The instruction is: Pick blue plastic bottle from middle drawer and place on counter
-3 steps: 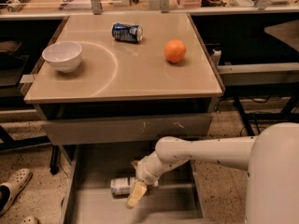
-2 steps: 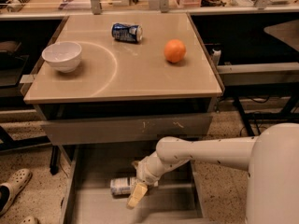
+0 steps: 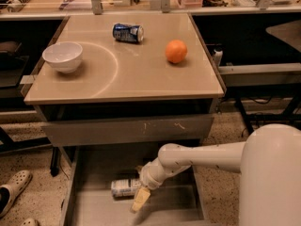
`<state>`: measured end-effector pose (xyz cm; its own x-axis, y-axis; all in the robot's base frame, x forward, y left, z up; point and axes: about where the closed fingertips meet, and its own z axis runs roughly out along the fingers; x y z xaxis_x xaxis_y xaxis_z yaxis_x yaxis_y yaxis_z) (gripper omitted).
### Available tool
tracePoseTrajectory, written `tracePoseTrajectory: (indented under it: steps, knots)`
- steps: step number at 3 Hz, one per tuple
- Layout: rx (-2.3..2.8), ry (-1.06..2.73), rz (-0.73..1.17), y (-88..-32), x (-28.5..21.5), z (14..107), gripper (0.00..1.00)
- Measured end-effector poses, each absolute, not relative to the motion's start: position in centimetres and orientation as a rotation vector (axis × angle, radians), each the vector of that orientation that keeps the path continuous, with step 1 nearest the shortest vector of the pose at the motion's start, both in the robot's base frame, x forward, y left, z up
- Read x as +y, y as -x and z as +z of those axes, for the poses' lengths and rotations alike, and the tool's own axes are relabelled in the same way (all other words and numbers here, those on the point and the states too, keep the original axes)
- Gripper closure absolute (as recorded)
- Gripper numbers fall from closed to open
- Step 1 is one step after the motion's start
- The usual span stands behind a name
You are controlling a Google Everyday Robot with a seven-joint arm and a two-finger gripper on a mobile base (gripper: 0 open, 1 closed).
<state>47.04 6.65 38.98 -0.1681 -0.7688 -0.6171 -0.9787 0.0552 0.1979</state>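
The blue plastic bottle (image 3: 123, 188) lies on its side on the grey floor of the open middle drawer (image 3: 174, 206), low in the camera view. My gripper (image 3: 140, 197) reaches down into the drawer at the bottle's right end, right against it. It is open and does not hold the bottle. My white arm (image 3: 207, 157) comes in from the right. The beige counter (image 3: 141, 79) with its pale arc lies above the drawer.
On the counter stand a white bowl (image 3: 62, 56) at the left, a dark blue soda can (image 3: 127, 32) on its side at the back, and an orange (image 3: 176, 51) at the right. A scratched grey drawer front (image 3: 127, 128) overhangs the open drawer. A shoe (image 3: 11, 192) lies on the floor at the left.
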Motion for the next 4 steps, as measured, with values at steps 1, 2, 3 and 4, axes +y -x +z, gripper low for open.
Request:
tracePoseTrajectory:
  steps: [1,2,3,4]
  knots:
    - [2.030,1.733,0.817,-46.86,6.40,37.48,0.00]
    - [2.030,1.731,0.816,-46.90,6.42,37.48,0.19]
    - [2.030,1.731,0.816,-46.89,6.42,37.47,0.43]
    - [2.030,1.731,0.816,-46.89,6.42,37.47,0.66]
